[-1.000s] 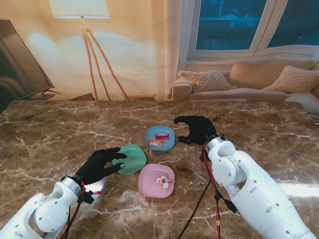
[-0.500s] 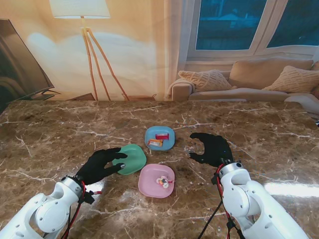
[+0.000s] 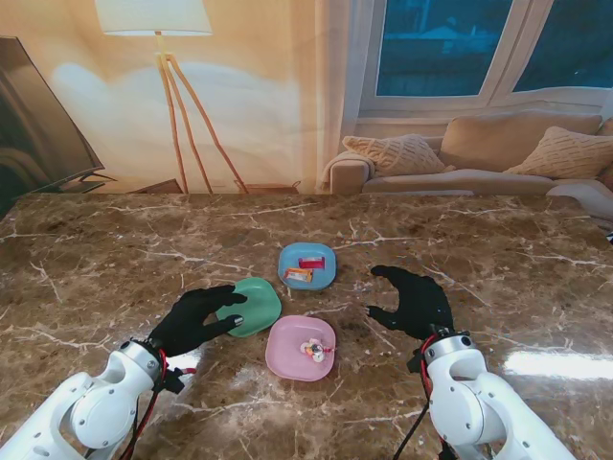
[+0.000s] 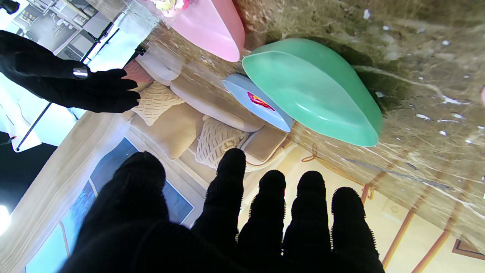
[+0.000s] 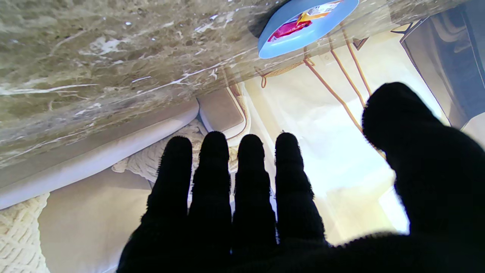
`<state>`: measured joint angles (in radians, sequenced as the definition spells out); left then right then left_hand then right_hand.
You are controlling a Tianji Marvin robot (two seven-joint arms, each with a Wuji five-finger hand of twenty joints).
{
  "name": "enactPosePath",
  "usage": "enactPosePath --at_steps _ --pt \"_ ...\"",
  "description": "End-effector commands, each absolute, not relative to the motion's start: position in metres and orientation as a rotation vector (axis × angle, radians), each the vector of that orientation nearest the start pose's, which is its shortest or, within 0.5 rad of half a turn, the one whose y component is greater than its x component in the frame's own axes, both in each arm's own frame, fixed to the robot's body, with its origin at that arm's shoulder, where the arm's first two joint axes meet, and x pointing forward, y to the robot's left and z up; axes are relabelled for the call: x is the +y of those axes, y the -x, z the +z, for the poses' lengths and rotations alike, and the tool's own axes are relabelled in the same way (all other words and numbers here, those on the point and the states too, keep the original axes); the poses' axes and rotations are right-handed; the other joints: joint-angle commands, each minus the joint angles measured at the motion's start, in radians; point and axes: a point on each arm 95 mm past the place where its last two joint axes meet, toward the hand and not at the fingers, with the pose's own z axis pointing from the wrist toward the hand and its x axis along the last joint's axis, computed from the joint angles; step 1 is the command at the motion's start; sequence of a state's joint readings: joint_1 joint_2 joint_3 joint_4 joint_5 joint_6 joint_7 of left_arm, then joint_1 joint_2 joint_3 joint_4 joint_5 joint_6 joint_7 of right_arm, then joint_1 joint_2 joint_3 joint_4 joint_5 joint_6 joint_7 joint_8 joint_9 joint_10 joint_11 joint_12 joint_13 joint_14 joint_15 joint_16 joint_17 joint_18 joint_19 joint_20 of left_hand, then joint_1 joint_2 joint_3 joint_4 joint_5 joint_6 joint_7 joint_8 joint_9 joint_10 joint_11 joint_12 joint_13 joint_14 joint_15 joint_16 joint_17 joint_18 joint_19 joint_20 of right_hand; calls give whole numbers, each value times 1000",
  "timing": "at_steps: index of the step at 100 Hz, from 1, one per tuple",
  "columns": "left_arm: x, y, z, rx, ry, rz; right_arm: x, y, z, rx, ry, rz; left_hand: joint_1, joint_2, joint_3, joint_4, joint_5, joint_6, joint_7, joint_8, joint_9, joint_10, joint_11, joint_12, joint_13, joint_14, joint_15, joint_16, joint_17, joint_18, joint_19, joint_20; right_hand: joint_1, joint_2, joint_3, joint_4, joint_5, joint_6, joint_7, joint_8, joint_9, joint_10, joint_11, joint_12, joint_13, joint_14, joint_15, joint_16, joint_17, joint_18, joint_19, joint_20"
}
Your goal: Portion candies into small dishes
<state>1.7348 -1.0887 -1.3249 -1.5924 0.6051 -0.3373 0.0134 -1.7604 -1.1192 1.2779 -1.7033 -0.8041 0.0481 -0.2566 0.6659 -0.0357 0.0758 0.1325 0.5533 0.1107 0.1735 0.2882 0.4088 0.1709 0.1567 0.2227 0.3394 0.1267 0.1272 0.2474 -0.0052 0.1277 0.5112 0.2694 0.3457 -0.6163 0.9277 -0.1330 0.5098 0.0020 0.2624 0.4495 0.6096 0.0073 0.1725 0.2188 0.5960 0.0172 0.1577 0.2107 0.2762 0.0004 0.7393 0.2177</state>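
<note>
From the stand's view, you have three small dishes grouped mid-worktop (image 3: 115,249): a blue dish (image 3: 307,265) farthest from you holding two wrapped candies (image 3: 305,269), a green dish (image 3: 251,305) to the left with nothing visible in it, and a pink dish (image 3: 301,347) nearest you with a small pale candy cluster (image 3: 312,349). Your left hand (image 3: 196,319) hovers with fingers spread, tips over the green dish's near-left rim, holding nothing. Your right hand (image 3: 410,301) is spread and empty, well to the right of the blue dish. Expect the candies to be light, with slick crinkly wrappers; pinch them across the middle with thumb and forefinger. The dishes look like light, smooth plastic that could skid on the polished stone.

In the left wrist view, the green dish (image 4: 314,89) shows a bare, glossy interior, with the pink dish (image 4: 212,26) and blue dish (image 4: 257,108) beyond. Only a red scrap of wrapper shows in the blue one; the pink dish's contents are cut off at the edge.

In the right wrist view, only the blue dish (image 5: 307,24) appears, its red and orange wrappers partly cropped. No loose supply of candies shows in any view.
</note>
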Motion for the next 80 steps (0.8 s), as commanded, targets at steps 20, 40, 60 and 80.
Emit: enactPosePath --at_steps 20,40,60,80 --pt "17 -349 -359 1421 1522 -1901 -12 -348 -346 1142 -1435 1670 17 24 -6 -17 -21 7 -20 -22 4 -22 4 -4 -1 -19 -7 -13 -10 -11 -12 -4 -53 23 -33 34 -19 -9 -11 -8 -25 -4 -17 -23 -40 -63 -14 -19 -15 -45 -33 -23" --pt "15 -350 -360 1417 1524 -1903 -14 -349 -350 1132 -1440 1689 17 23 -5 -17 -21 7 -19 -22 4 -23 3 -4 -1 -19 -7 -13 -9 -11 -11 -3 -52 28 -43 39 -12 -15 -10 -7 -25 -5 -18 -25 -40 -63 -15 -20 -14 -47 -36 -24" --pt "11 -352 -358 1419 1520 -1906 -14 -350 -352 1123 -1442 1709 17 23 -5 -17 -20 7 -18 -22 5 -24 4 -3 0 -19 -6 -13 -10 -12 -10 -3 -50 27 -43 41 -11 -16 -10 -6 -28 -3 -19 -25 -42 -63 -17 -20 -15 -46 -39 -24" --pt "9 -354 -355 1430 1511 -1908 -15 -352 -352 1109 -1429 1732 16 24 -4 -17 -20 5 -17 -22 4 -24 3 -3 0 -20 -6 -13 -10 -11 -10 -3 -48 25 -40 41 -10 -18 -10 -5 -26 -3 -18 -25 -42 -62 -17 -20 -15 -46 -40 -24"
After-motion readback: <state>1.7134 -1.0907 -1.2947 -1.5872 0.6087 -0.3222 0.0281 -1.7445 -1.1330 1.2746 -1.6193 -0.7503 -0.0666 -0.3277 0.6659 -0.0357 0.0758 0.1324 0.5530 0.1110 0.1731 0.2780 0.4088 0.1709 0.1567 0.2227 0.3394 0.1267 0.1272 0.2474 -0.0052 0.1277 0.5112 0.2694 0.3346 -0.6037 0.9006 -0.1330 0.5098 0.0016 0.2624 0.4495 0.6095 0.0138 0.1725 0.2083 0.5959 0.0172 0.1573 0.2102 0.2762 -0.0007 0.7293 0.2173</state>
